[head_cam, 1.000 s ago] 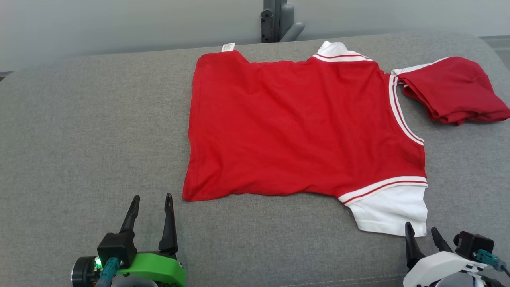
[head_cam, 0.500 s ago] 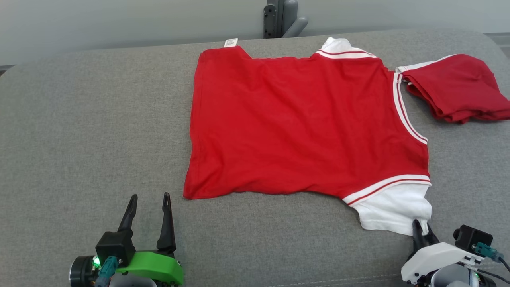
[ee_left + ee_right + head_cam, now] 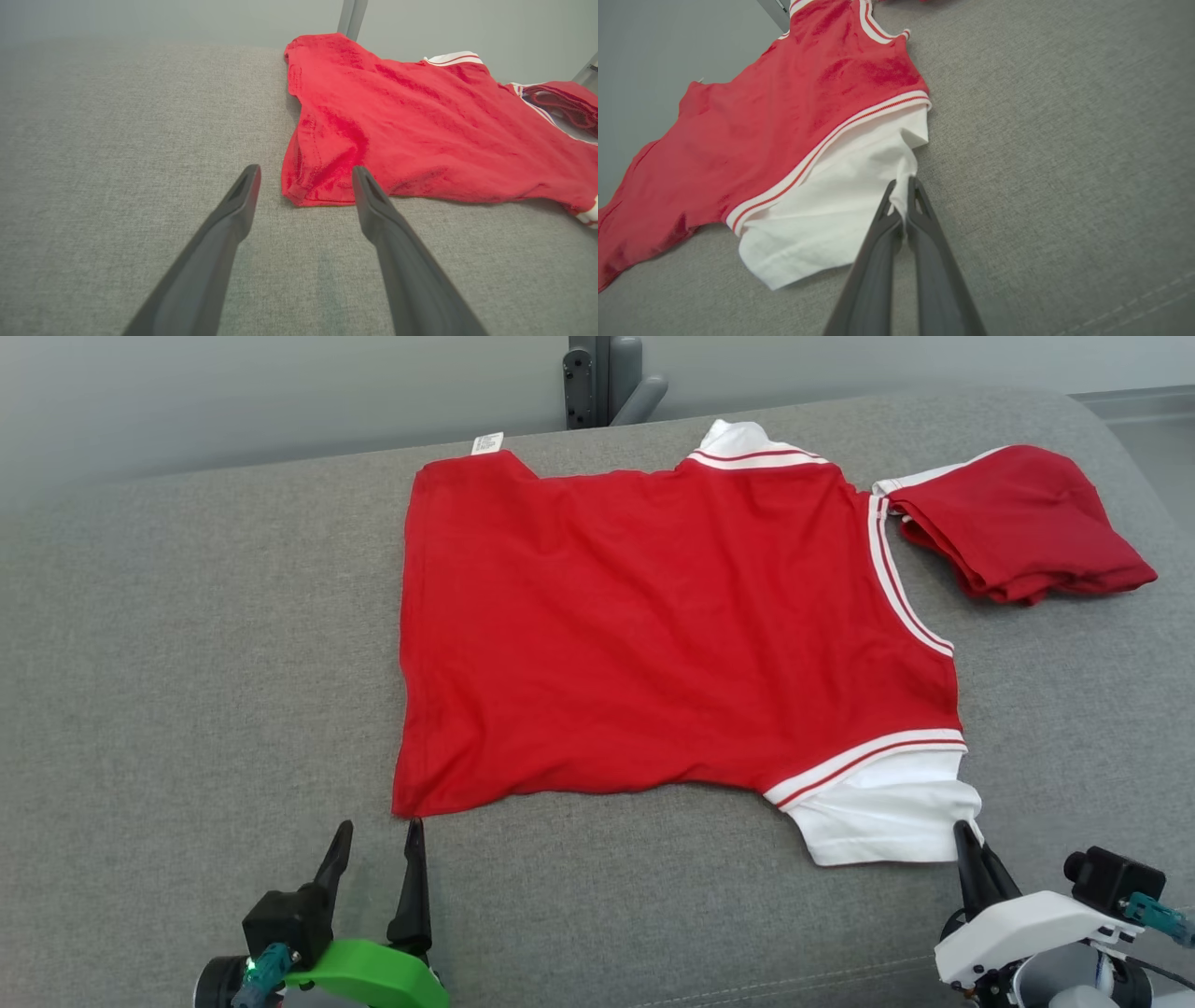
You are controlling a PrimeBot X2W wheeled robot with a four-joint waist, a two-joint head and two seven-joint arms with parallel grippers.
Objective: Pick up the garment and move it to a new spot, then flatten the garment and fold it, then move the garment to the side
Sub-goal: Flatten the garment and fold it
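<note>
Head view: the red cloth T-shirt (image 3: 672, 635) with white striped trim lies flat across the middle of the grey woven cushion (image 3: 187, 663). There, the right gripper (image 3: 971, 845), open a second ago, now pinches its white sleeve (image 3: 887, 812). Left wrist view: the left gripper (image 3: 306, 170) gapes empty at the cushion's front edge, aimed at the hem corner (image 3: 299, 198). Right wrist view: cloth clamped, so the pickup looks underway.

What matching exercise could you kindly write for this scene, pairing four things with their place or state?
1. left gripper
2. right gripper
3. white label
4. bunched red cloth

A. shut on the white sleeve of the red shirt
B. at the shirt's far hem corner
C. open, just short of the shirt's near hem corner
D. far right on the grey cushion

Pairs: 1-C, 2-A, 3-B, 4-D.
</note>
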